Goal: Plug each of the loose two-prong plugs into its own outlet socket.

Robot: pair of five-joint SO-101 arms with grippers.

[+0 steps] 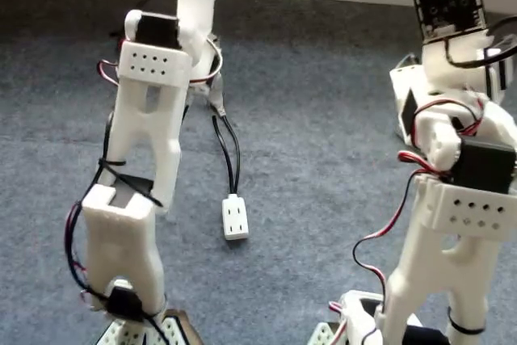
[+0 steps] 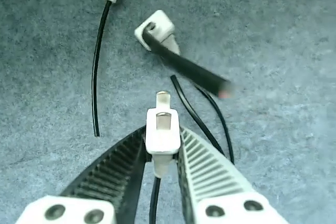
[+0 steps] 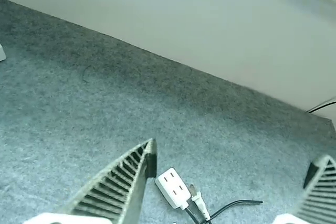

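Left tool (image 2: 161, 136) around white 2-prong plug (image 2: 163, 123); right tool (image 3: 237, 153) agape.

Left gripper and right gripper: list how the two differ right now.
The left gripper is shut on a white plug; the right gripper is open and holds nothing. The left gripper points down at the carpet; the right gripper points more level, toward the foot of the wall. Both have ribbed fingers.
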